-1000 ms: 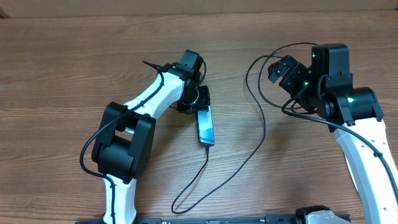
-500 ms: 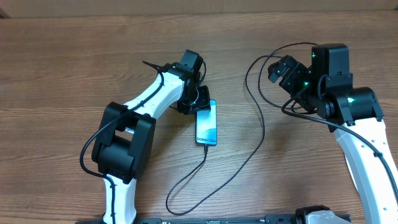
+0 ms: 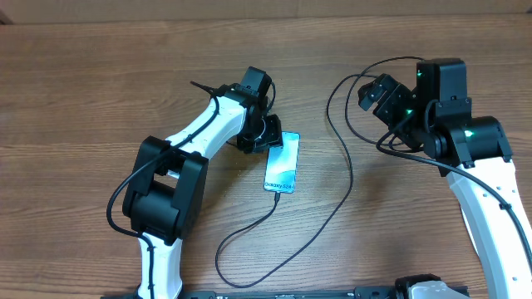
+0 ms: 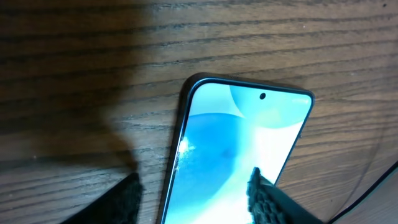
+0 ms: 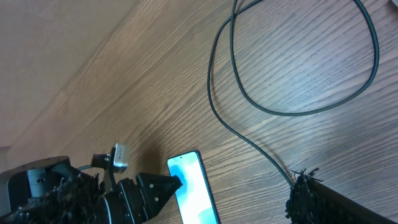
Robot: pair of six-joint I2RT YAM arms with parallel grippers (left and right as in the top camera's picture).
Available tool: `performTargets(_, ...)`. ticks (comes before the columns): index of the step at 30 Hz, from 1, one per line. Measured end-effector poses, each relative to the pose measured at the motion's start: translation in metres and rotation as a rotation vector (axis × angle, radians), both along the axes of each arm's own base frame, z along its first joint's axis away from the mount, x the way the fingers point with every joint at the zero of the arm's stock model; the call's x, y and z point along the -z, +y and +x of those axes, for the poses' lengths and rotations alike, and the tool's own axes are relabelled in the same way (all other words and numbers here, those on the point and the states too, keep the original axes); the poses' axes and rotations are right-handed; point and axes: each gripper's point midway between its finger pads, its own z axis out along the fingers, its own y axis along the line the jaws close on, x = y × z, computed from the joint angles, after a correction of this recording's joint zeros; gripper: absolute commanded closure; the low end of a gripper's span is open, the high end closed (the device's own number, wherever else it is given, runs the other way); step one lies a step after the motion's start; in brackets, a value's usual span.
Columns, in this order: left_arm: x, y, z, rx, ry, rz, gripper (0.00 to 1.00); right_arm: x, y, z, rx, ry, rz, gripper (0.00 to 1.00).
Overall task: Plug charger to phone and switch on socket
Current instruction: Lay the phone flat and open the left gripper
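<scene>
The phone (image 3: pixel 281 164) lies flat on the wooden table, its lit cyan screen up; it also shows as the phone (image 4: pixel 236 149) and the phone (image 5: pixel 194 186). My left gripper (image 3: pixel 267 134) hovers at its far end, open. In the left wrist view this gripper (image 4: pixel 194 186) straddles the phone: one finger (image 4: pixel 124 199) is over bare wood, the other (image 4: pixel 264 199) over the screen. The charger (image 3: pixel 337 195), a thin black cable, meets the phone's near end and loops round to my right gripper (image 3: pixel 376 91), which is open and empty. The socket is out of view.
The charger (image 5: pixel 298 68) forms a wide loop on the table far right, below my right gripper (image 5: pixel 191 183). The left arm's black and white links (image 3: pixel 166 187) cover the table's left middle. A pale wall edge (image 3: pixel 266 8) bounds the far side.
The phone went from tilted up on one side to lying flat, screen up, as my left jaws widened. The cable's near loop shifted left. The right arm stayed still.
</scene>
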Motion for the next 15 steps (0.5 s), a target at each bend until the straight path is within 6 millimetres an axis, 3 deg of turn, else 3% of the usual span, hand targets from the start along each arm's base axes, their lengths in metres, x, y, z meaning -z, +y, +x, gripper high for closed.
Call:
performTargets(7,0.001,0.008,-0.006,-0.007,0.033,0.015,0.10,0.000,0.000,0.000,0.000,0.000,0.000,0.00)
performTargets(11,-0.003,0.022,-0.016,0.008,0.088,0.054,0.08,0.000,0.000,0.000,0.000,0.000,0.000,0.00)
performTargets(15,-0.023,0.040,-0.014,0.020,0.101,0.160,0.08,0.000,0.000,0.000,0.000,0.000,0.000,0.00)
